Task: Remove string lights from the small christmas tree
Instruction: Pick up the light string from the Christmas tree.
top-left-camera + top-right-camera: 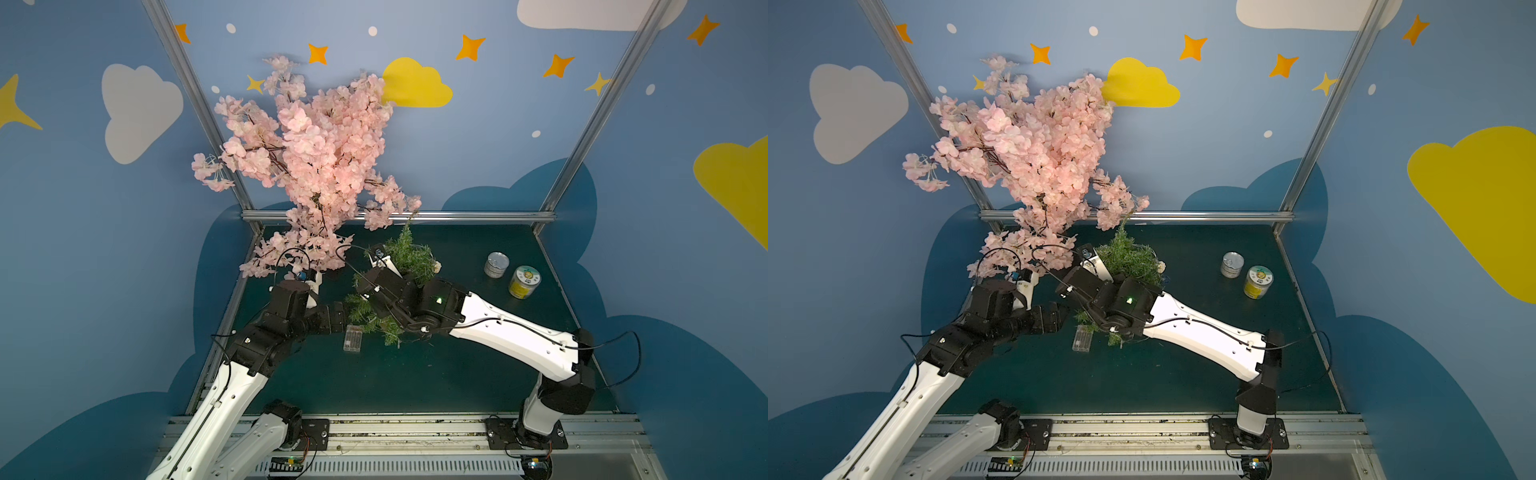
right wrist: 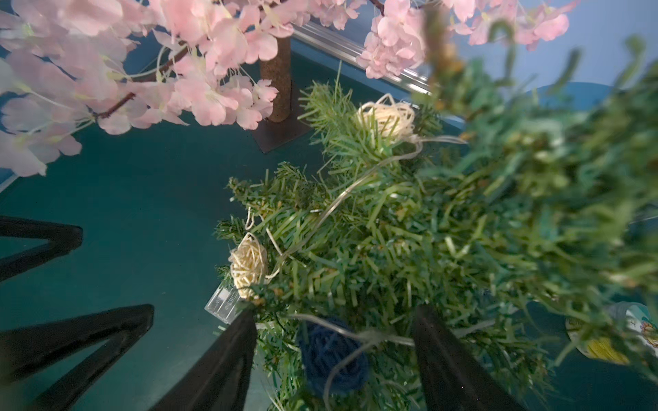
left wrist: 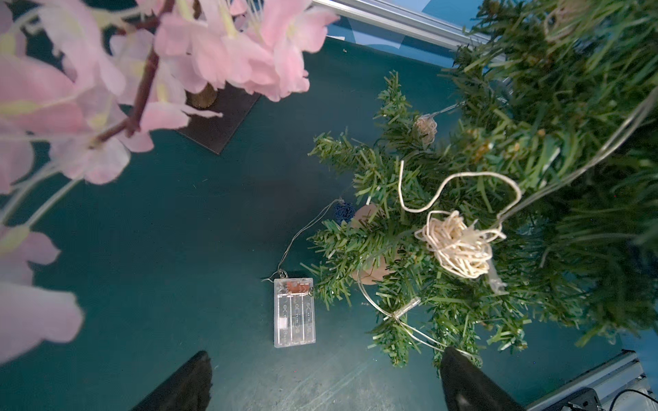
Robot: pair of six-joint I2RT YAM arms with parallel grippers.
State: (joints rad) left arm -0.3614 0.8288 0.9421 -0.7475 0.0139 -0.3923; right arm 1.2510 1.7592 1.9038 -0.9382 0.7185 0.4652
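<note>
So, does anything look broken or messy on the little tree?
Yes. In the left wrist view, one cream woven ball hanging on the small christmas tree looks unravelled. A loose strand loops out of it instead of staying wound in. Nothing looks spilled.

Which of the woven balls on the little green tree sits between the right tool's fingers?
The dark blue ball, between the fingers of the right tool; both cream balls lie outside that gap, past its tips.

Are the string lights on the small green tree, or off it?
On. The string lights run through the branches of the small tree; only the battery box lies on the table.
</note>
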